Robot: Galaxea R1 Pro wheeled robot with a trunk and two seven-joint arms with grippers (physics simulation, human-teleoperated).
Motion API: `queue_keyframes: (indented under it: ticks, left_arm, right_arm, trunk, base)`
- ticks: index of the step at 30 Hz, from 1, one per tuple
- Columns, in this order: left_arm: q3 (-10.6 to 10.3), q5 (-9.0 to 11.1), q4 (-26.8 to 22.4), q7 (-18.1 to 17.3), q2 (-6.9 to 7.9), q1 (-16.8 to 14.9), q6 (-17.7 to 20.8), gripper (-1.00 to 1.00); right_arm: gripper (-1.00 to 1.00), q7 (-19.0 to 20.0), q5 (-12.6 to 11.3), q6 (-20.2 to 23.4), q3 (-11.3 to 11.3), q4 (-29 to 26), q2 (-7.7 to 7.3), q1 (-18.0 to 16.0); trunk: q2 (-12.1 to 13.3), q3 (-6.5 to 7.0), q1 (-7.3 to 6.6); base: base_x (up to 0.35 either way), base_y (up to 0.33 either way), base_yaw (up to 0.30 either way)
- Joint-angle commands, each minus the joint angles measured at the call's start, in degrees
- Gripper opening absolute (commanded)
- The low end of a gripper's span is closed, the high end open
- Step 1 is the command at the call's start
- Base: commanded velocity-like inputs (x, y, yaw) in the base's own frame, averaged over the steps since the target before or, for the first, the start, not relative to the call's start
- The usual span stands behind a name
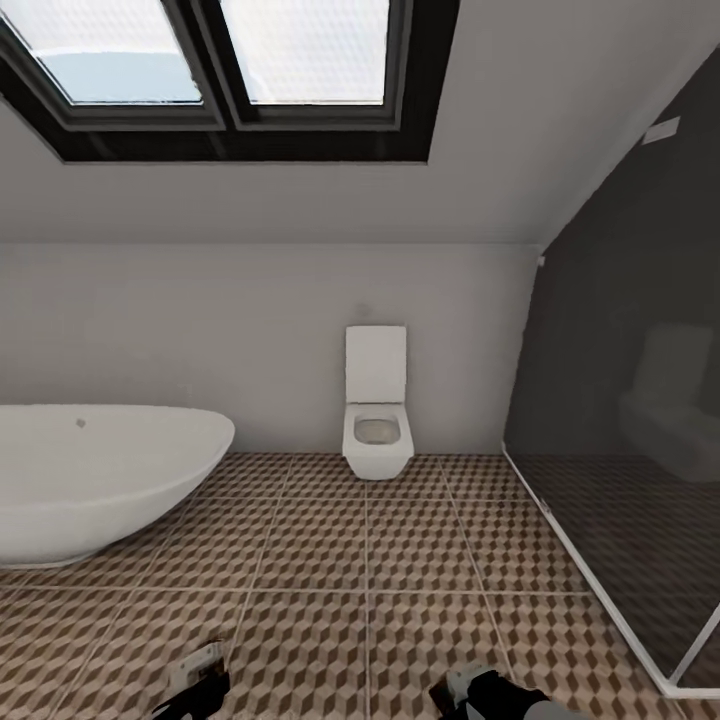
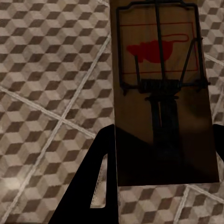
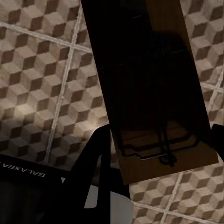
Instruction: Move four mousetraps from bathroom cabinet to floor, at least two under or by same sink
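Observation:
In the left wrist view, a brown wooden mousetrap (image 2: 163,79) with a red mark and dark wire sits between my left gripper's (image 2: 163,133) black fingers (image 2: 95,182), above the cube-patterned bathroom floor (image 2: 42,70). The right wrist view has a second, shadowed mousetrap (image 3: 158,93) clamped in my right gripper (image 3: 161,133) over the same tiles (image 3: 37,70). From the head view, both grippers sit low at the bottom edge, left (image 1: 195,688) and right (image 1: 470,692), above the bathroom floor (image 1: 370,580). The cabinet and the sink are out of view.
A rounded white bathtub (image 1: 95,475) stands at the left. A white toilet (image 1: 377,415) hangs on the far wall. A dark glass shower screen (image 1: 620,420) with a white base rail closes the right side. Tiled floor stretches between them.

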Motion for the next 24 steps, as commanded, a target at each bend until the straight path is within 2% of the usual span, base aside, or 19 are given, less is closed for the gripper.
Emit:
queue_keyframes:
  ticks: [1, 6, 11, 21, 24]
  left_arm:
    - [-0.2, 0.6, 0.1, 0.2, -0.01, 0.0, -0.2, -1.0]
    - [-0.1, 1.4, 0.1, 0.2, 0.04, 0.0, -0.4, -1.0]
    - [-0.2, 3.8, 0.1, 0.2, 0.13, 0.0, -0.3, -1.0]
    - [-0.2, 4.3, 0.1, 0.6, 0.42, 0.0, -0.2, -1.0]
    - [-0.2, 4.3, 0.1, 3.1, 0.61, 0.0, -0.3, -1.0]
  right_arm:
    - [-1.0, 0.4, 0.5, 0.1, 0.3, 0.1, -0.05, -0.1]
    - [-1.0, 0.3, 0.5, 0.1, 0.3, 0.1, -0.2, -0.1]
    - [-1.0, 0.3, 0.6, -0.2, 0.3, 0.1, -0.34, -0.1]
    - [-1.0, 0.3, 0.6, -0.2, 0.3, 0.1, -0.35, -0.1]
    - [-1.0, 0.3, 0.6, -0.2, 0.3, 0.1, -0.35, -0.1]
  trunk:
    - [0.0, -0.06, 0.0]
    - [0.0, -0.06, 0.0]
    - [0.0, -0.06, 0.0]
    - [0.0, -0.06, 0.0]
    - [0.0, -0.06, 0.0]
  base:
    - [0.0, 0.0, 0.3]
    - [0.0, 0.0, 0.3]
    - [0.0, 0.0, 0.3]
    - [0.0, 0.0, 0.3]
    - [0.0, 0.0, 0.3]
